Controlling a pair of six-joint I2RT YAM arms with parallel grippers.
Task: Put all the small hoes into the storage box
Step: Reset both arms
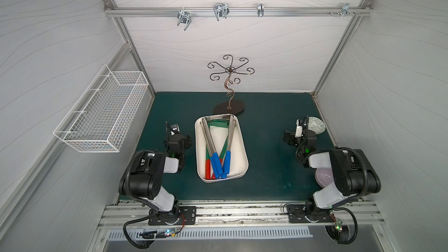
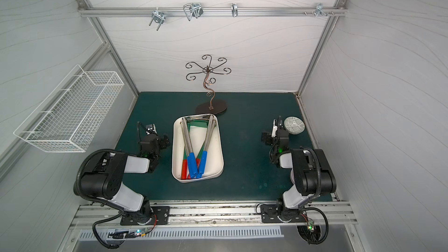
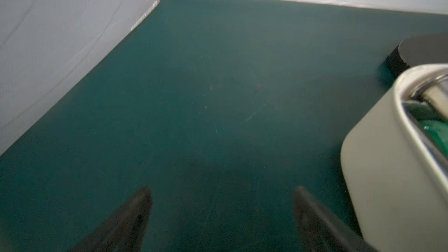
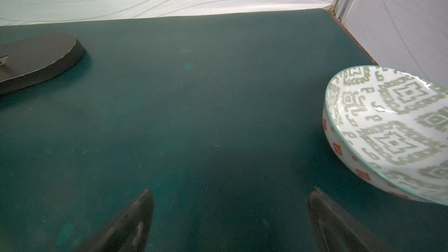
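Green mat (image 3: 194, 93) open; left end effector (image 3: 223, 188) spread beside storage box (image 3: 375, 166), right end effector (image 4: 231, 189) spread near bowl (image 4: 388, 129).

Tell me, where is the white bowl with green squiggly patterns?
In both top views the white ceramic bowl with green patterns sits on the right side of the dark green mat, near the right wall, just beyond the right gripper.

Lilac bowl (image 1: 323, 178) half hidden, storage box (image 3: 375, 166) cropped
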